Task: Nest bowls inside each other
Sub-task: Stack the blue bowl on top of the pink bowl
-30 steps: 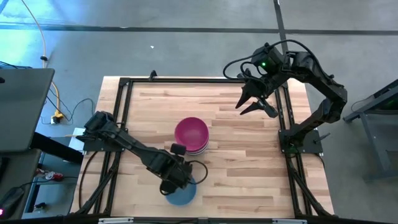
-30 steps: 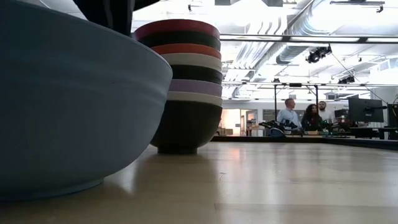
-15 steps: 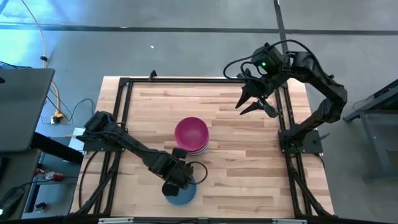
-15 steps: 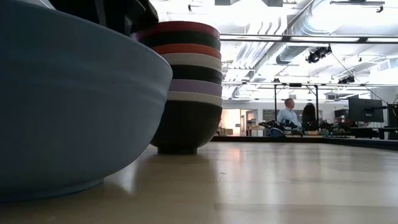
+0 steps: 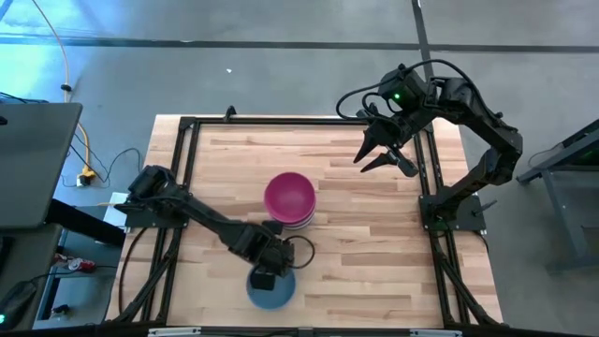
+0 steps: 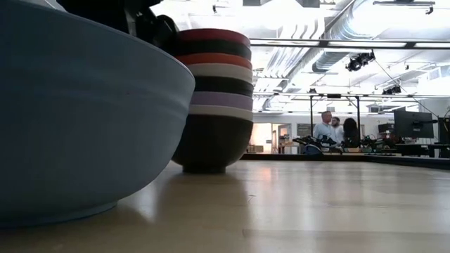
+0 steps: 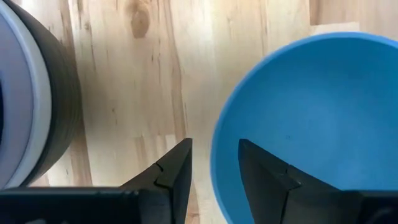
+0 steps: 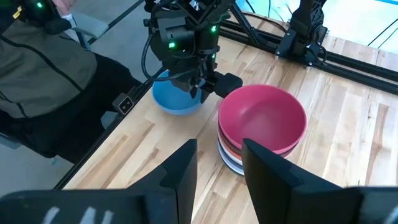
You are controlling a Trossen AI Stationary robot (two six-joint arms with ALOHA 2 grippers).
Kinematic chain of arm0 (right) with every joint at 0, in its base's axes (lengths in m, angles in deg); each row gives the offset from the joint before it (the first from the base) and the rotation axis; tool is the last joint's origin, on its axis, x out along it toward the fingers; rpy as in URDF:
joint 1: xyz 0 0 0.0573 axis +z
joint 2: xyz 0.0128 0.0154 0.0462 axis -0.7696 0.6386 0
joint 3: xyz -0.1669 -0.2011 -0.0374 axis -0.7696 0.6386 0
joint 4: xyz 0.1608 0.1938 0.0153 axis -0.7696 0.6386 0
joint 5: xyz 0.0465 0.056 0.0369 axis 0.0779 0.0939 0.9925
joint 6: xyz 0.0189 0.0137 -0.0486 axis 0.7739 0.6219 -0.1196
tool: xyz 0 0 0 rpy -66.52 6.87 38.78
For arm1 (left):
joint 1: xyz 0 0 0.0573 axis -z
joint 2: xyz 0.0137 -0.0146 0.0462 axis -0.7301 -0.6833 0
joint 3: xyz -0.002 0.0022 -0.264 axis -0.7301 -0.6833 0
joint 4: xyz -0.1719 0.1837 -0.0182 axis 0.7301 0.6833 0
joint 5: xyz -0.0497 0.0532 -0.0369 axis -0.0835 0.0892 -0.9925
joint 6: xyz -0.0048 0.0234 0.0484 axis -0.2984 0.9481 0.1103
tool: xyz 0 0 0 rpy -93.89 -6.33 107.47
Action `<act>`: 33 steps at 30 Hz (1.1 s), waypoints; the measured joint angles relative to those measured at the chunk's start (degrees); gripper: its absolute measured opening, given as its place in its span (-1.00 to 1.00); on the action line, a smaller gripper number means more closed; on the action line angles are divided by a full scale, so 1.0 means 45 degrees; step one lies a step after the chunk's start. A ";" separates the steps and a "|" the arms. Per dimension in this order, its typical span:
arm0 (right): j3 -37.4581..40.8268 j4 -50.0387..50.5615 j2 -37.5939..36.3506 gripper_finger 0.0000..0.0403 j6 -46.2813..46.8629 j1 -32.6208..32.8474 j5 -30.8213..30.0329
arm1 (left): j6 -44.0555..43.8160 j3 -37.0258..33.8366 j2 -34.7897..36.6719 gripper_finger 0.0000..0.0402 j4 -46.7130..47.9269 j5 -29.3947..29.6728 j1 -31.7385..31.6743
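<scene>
Left gripper [image 5: 266, 278] lower; one blue bowl [image 5: 271, 292]

- The wooden table [image 5: 374, 234] of pale planks sits inside a black metal frame [image 5: 178, 178].
- A stack of nested bowls [image 5: 288, 200], magenta pink on top, stands near its middle.
- A light blue bowl [image 5: 271, 292] stands alone near the front edge, close beside the stack.

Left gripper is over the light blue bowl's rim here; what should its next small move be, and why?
Probably lower and close on the rim. In the left wrist view the left gripper straddles the round light blue bowl's near wall, fingers open, one inside and one outside. That bowl sits alone on the wooden table, beside the nested stack topped by the magenta pink bowl.
</scene>
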 joint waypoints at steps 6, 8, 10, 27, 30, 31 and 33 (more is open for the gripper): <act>0.0000 0.0005 0.0000 -0.41 -0.0014 0.0000 0.0000 | 0.0190 0.0000 0.0000 -0.42 -0.0117 -0.0356 -0.0101; 0.0000 0.0005 0.0000 -0.41 -0.0092 0.0000 0.0000 | 0.0231 0.0000 0.0000 -0.42 -0.0126 -0.0538 -0.0096; 0.0000 0.0005 0.0000 -0.41 -0.0104 0.0000 0.0000 | 0.0235 0.0000 0.0000 -0.42 -0.0126 -0.0771 -0.0096; 0.0000 0.0010 0.0000 -0.41 -0.0092 0.0000 0.0000 | 0.0470 0.0010 -0.0818 -0.42 -0.0119 -0.2207 -0.0237; 0.0000 0.0010 0.0000 -0.41 -0.0092 0.0000 0.0000 | 0.0650 0.0005 -0.1164 -0.42 -0.0112 -0.2322 -0.0242; 0.0000 0.0010 0.0000 -0.41 -0.0092 0.0000 0.0000 | 0.0674 0.0005 -0.1211 -0.42 -0.0178 -0.2334 -0.0242; 0.0000 0.0010 0.0000 -0.41 -0.0097 0.0000 0.0000 | 0.0692 0.0005 -0.1234 -0.42 -0.0144 -0.2344 -0.0243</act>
